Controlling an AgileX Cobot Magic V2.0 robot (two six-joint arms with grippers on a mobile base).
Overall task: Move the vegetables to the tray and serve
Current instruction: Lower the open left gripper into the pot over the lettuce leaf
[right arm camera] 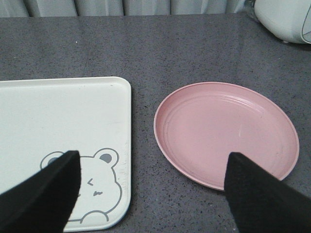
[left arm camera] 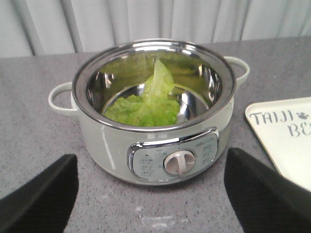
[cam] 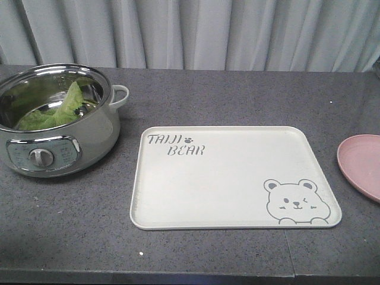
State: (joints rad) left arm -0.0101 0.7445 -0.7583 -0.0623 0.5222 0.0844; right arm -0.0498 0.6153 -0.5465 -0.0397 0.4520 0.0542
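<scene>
Green lettuce leaves, the vegetables (cam: pixel 58 111) (left arm camera: pixel 148 101), lie inside a shiny steel electric pot (cam: pixel 56 155) (left arm camera: pixel 116 145) at the table's left. The cream-white tray (cam: pixel 225 184) (right arm camera: pixel 58 111) (left arm camera: pixel 286 145) with "TAIJI BEAR" lettering and a bear drawing lies bare in the middle of the table. My left gripper (left arm camera: pixel 153 191) hovers open in front of the pot, nothing between its black fingers (left arm camera: pixel 41 199). Above the gap between tray and pink plate, my right gripper (right arm camera: pixel 153 191) is open and holds nothing. Neither gripper shows in the front view.
A round pink plate (cam: pixel 362 166) (right arm camera: pixel 226 131) sits right of the tray. A white appliance (right arm camera: pixel 286 17) stands at the far right corner. Grey curtains hang behind the dark speckled table (cam: pixel 208 95).
</scene>
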